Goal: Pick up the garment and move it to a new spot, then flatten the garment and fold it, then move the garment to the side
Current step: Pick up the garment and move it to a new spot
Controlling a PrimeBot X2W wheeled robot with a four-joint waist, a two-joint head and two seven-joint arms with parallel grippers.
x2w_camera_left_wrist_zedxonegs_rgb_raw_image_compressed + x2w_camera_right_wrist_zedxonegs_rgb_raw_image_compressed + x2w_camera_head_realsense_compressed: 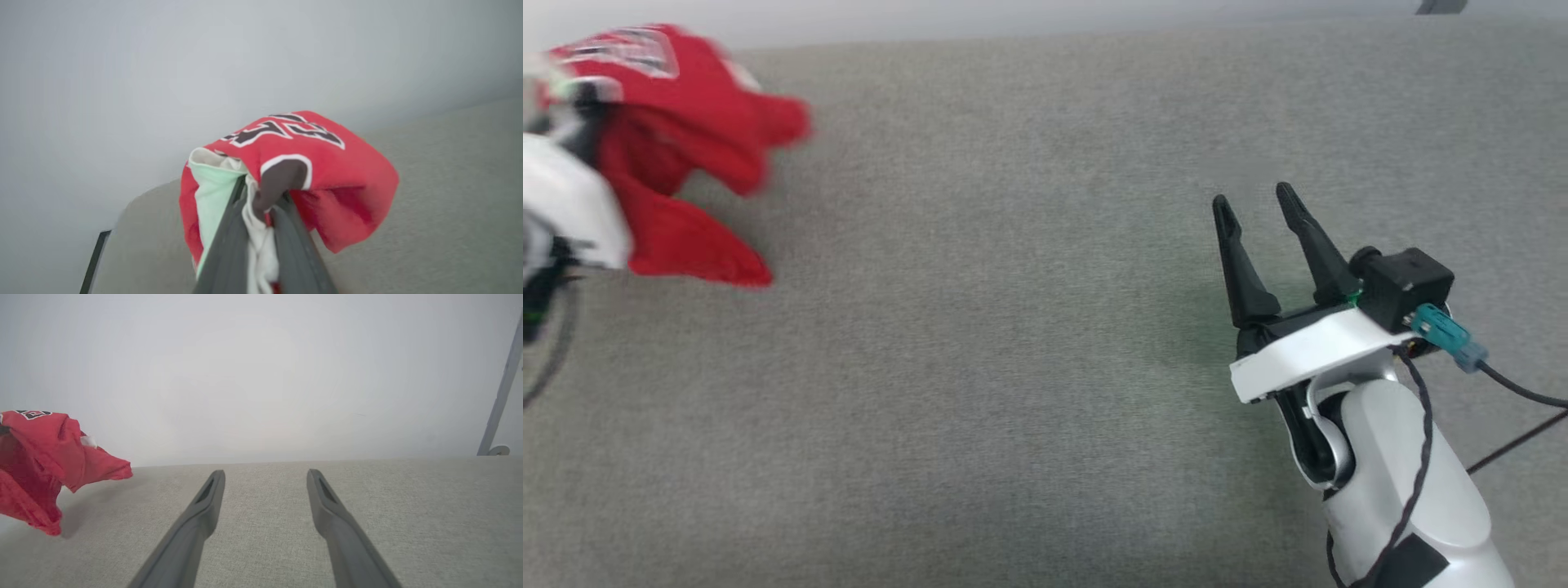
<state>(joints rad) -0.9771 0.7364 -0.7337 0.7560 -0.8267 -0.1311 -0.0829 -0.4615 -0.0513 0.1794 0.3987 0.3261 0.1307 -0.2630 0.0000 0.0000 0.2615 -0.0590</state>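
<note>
Pinching a bunched fold of the jersey (pixel 327 163), the left claw (pixel 263 198) holds it hanging over the far left of the grey cloth surface (pixel 1013 343), evidently for carrying to a new spot. The right claw (pixel 1255 200) hovers spread and empty, well apart, presumably out of the way.

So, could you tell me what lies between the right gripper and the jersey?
Only bare grey surface lies between the open right gripper and the jersey, as the head view shows.
</note>
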